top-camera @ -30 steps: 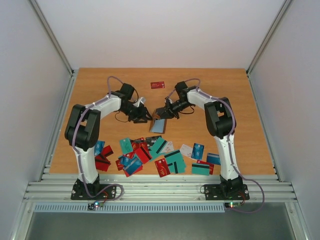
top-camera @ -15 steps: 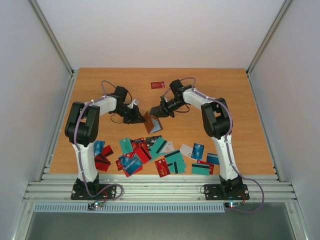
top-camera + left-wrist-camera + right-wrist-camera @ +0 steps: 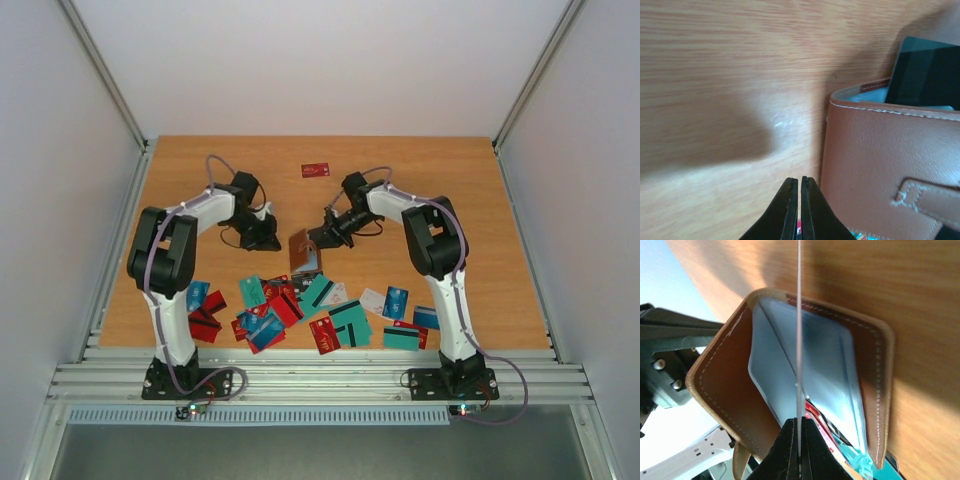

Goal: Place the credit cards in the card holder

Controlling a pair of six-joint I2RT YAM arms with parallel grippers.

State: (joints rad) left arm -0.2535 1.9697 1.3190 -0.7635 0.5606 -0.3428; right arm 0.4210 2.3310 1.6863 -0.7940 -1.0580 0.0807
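The brown card holder (image 3: 303,251) lies open on the table between my grippers, its greyish inside (image 3: 815,355) facing the right wrist camera. My right gripper (image 3: 326,236) is shut on a thin teal card (image 3: 799,315), seen edge-on and held just over the open holder. My left gripper (image 3: 266,238) is shut and empty, a little left of the holder; its fingertips (image 3: 800,179) sit beside the holder's brown outer face (image 3: 880,165). Many teal, red, blue and black credit cards (image 3: 300,305) lie scattered near the table's front.
A single red card (image 3: 316,170) lies at the far middle of the table. A dark card (image 3: 927,75) shows behind the holder's top edge. More cards (image 3: 405,320) lie by the right arm's base, others (image 3: 205,310) by the left arm.
My left gripper has drawn back to the left, away from the holder. The holder has settled lower on the table. My right gripper has moved down toward it with the card.
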